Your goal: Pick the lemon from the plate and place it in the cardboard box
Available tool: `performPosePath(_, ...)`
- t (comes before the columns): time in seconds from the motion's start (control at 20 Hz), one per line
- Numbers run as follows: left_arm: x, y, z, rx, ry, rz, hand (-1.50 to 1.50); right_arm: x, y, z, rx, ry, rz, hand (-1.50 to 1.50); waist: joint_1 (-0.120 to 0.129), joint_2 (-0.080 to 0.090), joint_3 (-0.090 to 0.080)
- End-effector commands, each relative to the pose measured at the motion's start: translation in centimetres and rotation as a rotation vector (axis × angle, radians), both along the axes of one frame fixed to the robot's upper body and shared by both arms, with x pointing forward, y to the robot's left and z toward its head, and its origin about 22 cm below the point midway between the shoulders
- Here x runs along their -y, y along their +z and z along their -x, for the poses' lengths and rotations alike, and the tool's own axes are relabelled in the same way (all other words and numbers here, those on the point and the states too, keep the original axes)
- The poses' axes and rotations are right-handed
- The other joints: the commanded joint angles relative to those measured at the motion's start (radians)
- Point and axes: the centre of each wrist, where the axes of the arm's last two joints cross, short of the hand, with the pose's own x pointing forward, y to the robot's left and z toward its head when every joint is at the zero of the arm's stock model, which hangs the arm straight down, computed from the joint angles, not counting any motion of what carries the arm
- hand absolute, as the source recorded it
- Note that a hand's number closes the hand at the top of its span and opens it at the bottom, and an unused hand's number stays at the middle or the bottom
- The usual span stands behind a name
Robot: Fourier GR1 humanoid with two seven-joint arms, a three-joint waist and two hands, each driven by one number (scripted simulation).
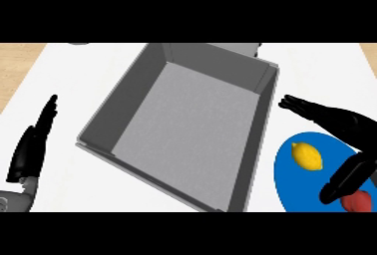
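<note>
White counter [66, 74], lemon [307, 155] on blue plate [283, 169], long axis top-left to bottom-right, under spread, empty right hand [346, 124].

A kitchen counter, judging by its white top [66, 79] (wood-toned edges) bearing a blue plate [283, 174] of food.

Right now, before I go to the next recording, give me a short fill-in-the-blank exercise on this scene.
1. The lemon lies on a plate whose colour is ____.
2. The grey box holds ____.
3. The hand above the plate, with thumb and fingers spread over the lemon, is the robot's ____ hand.
4. The red thing shares the ____ with the lemon.

Missing words: blue; nothing; right; plate
</note>
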Motion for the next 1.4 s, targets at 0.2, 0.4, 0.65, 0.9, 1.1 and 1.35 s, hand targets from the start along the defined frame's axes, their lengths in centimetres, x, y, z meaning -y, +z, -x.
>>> performPosePath(0.2, 0.3, 0.2, -1.0, -0.004, -0.005, 0.008, 0.00, 0.2, 4.1, -1.7, 0.264, 0.223, 0.244, -1.50, 0.016, 0.002, -0.004)
performPosePath(0.4, -0.7, 0.5, -1.1, -0.009, -0.006, -0.012, 0.00, 0.5, 3.7, -1.2, 0.343, 0.306, 0.421, -1.50, 0.013, -0.002, -0.006)
performPosePath(0.65, -0.6, 0.5, -1.6, -0.009, -0.011, 0.003, 0.00, 0.6, 1.2, -1.2, 0.461, 0.410, 0.619, -1.50, 0.009, -0.005, -0.009)
performPosePath(0.9, -0.3, -0.3, -2.1, -0.021, 0.005, 0.001, 0.00, 1.8, -0.8, -2.7, 0.505, 0.480, 0.704, -1.50, -0.007, -0.009, -0.012)
performPosePath(1.1, -0.6, -0.8, -1.9, -0.027, 0.015, -0.016, 0.00, 2.2, -3.0, -4.2, 0.555, 0.477, 0.735, -1.50, -0.017, -0.015, -0.012)
performPosePath(1.35, -2.0, -1.3, -0.5, -0.033, 0.031, -0.025, 0.00, 1.4, -5.4, -4.7, 0.581, 0.492, 0.707, -1.50, -0.027, -0.024, -0.012)
